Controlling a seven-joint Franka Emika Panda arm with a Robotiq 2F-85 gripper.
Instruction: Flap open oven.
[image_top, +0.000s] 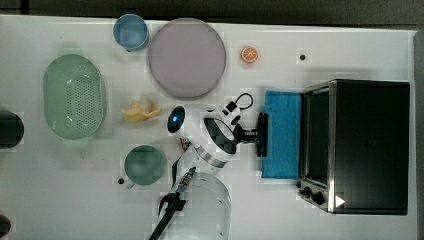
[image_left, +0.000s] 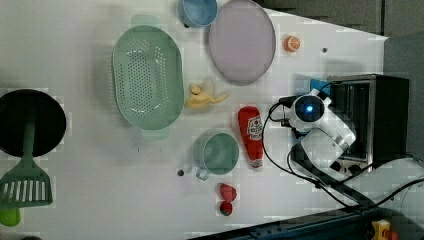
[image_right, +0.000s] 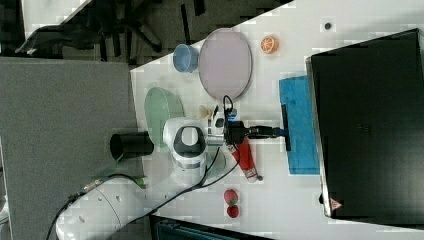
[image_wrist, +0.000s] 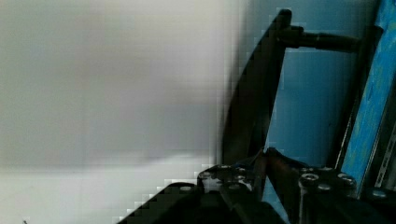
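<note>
**Oven door is nearly flat, so watch the grip on the handle**

The oven (image_top: 370, 145) sits at the top view's right end of the white table (image_top: 280, 220), with its blue glass door (image_top: 282, 134) folded out toward the middle. Your gripper (image_top: 254, 135) is closed narrow on the dark bar handle (image_top: 262, 135) at the door's free edge. In the wrist view, the fingers (image_wrist: 259, 172) pinch the bar's thin edge, so I judge the hold shallow. If you keep pulling outward instead of following the hinge arc, the bar may slip free, or the oven may drag across the table. Pressing down further could strain the hinge.
</note>
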